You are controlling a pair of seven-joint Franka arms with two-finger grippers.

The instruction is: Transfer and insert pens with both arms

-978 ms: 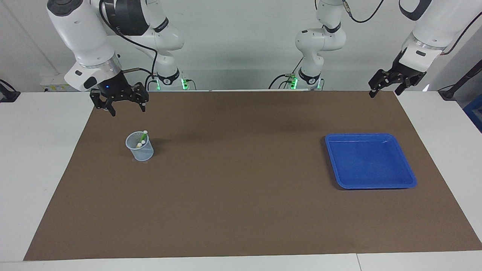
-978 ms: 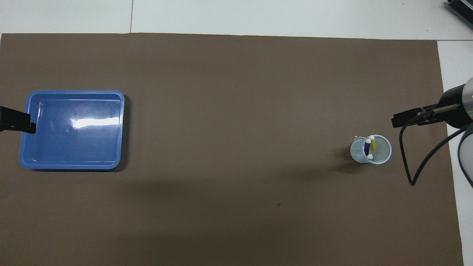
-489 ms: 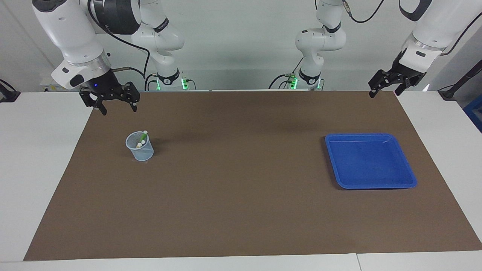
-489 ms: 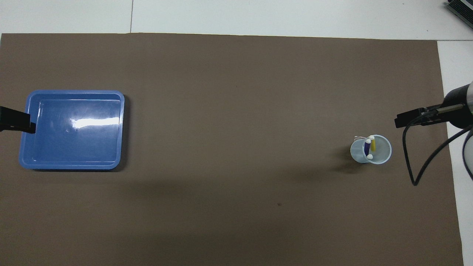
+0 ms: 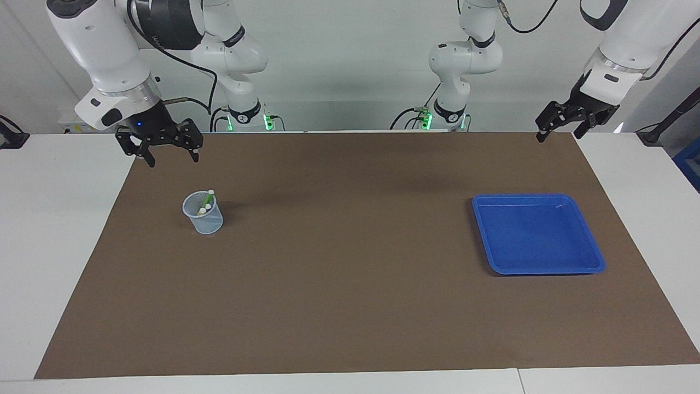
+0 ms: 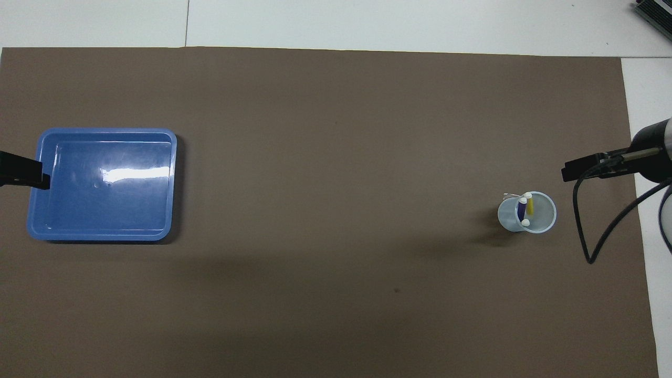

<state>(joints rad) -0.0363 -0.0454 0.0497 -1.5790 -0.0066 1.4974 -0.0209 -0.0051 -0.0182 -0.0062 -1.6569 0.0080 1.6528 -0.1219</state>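
A clear plastic cup [image 5: 203, 213] [image 6: 527, 212] stands on the brown mat toward the right arm's end. All three pens stand in it, cap ends up: the green pen [image 5: 208, 200], the purple pen [image 6: 521, 209] and the yellow pen [image 6: 530, 206]. My right gripper [image 5: 173, 160] [image 6: 577, 170] hangs open and empty in the air over the mat's edge, apart from the cup. My left gripper [image 5: 559, 134] [image 6: 22, 176] is open and empty, raised over the mat's corner at the left arm's end.
A blue tray [image 5: 538, 234] [image 6: 102, 184] with nothing in it lies toward the left arm's end. Two smaller white arms [image 5: 240, 60] [image 5: 462, 60] stand at the robots' edge of the table. A black cable [image 6: 588, 231] loops down from the right wrist.
My right gripper has drawn away from the cup toward the right arm's end, then come almost to rest. The left arm, cup, pens and tray have not moved.
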